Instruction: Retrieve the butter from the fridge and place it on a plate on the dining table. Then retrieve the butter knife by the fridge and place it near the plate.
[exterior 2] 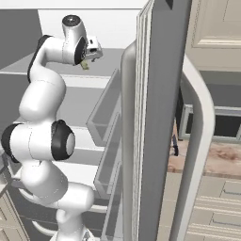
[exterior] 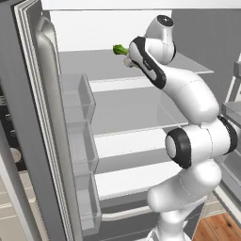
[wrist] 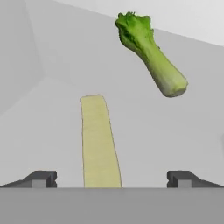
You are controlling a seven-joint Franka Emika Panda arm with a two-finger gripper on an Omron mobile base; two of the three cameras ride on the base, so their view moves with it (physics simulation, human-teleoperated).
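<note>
The fridge stands open and the arm reaches onto an upper white shelf. In the hand view the tool has its jaws spread wide and holds nothing; its two dark fingertips sit well apart at the bottom of the picture. The butter lies flat on the shelf between them, somewhat nearer the left tip, and its long axis runs straight away from the camera, roughly along the line of approach, so the jaws already straddle its narrow width. A green leafy vegetable lies beyond and to the right, apart from the butter. By my judgement the coming move is a short advance forward and down, then a close across the stick's short side, with the vegetable clear of the path
</note>
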